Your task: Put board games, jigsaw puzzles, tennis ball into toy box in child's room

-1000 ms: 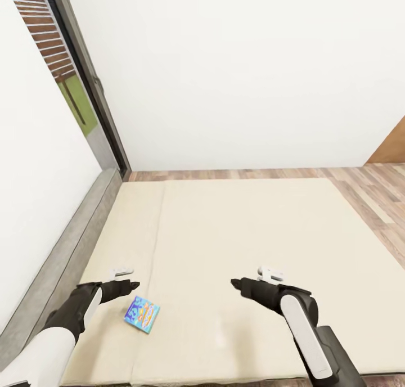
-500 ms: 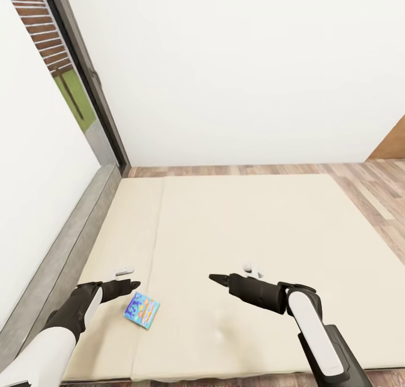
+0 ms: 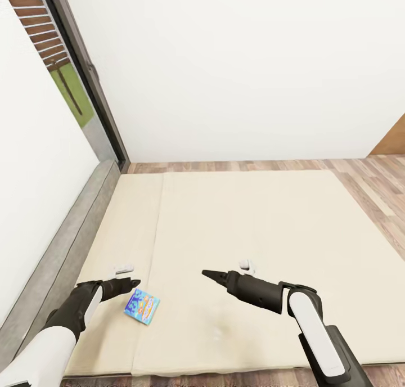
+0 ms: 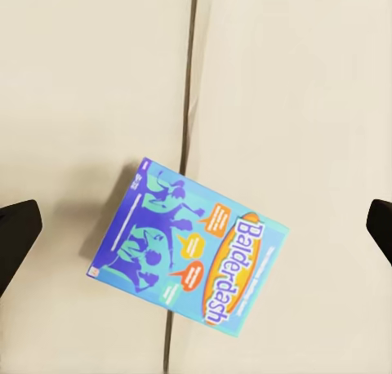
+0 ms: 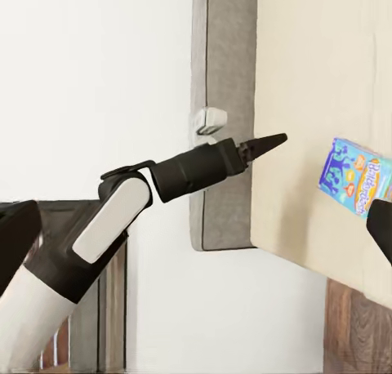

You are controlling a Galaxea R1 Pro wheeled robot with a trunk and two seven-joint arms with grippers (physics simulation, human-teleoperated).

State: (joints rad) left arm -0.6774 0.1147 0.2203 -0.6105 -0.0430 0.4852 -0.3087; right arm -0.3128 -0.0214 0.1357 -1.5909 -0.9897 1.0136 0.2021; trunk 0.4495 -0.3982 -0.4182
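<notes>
End effector on our left (image 3: 133,284) is hovering beside the board game (image 3: 142,307) on the bed (image 3: 253,218), fingers apart; our right end effector (image 3: 209,274) is over the bed too, fingers also apart.

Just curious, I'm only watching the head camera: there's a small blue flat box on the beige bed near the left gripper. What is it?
Observer: The left wrist view reads the title on the blue board game box: Balderdash.
Operator: Is it lying flat on one cushion?
Observer: No, it straddles the dark seam between two beige mattress sections.
Operator: Is the left gripper holding it?
Observer: No. The left gripper's black fingertips sit wide apart on either side of the box, not touching it.
</notes>
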